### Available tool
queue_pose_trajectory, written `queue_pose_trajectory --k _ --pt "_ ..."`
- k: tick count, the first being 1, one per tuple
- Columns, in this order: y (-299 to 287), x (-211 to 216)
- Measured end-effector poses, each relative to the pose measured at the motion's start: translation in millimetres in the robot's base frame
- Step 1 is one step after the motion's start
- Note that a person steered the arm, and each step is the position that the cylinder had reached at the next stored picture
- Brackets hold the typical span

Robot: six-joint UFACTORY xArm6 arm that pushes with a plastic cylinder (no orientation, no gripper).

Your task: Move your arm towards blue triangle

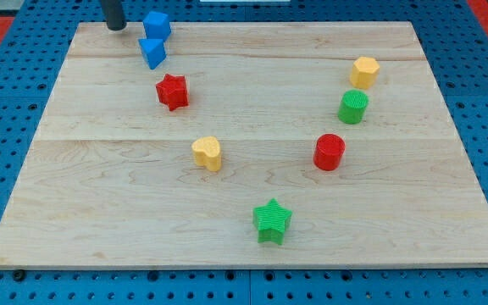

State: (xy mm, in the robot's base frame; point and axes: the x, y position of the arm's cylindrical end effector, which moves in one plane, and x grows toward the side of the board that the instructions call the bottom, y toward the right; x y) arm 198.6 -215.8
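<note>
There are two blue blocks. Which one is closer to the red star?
The blue triangle: it sits just below the blue cube, right above the red star.

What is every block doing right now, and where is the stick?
My tip: top left, apart from blocks.
Blue triangle: untouched, right of tip.
Blue cube: beside triangle.
Red star: flat.
Yellow heart: alone.
Green star: alone.
Red cylinder: upright.
Green cylinder: upright.
Yellow hexagon: upright.

No text, label, brand, number or sign can be read anywhere.
</note>
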Motion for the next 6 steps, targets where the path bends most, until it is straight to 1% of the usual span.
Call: queue_pose_trajectory --k 1,3,5,6 --pt "0.1 0.0" --pt "1.9 50.1" --pt "0.7 86.4" --pt "-7.7 90.5"
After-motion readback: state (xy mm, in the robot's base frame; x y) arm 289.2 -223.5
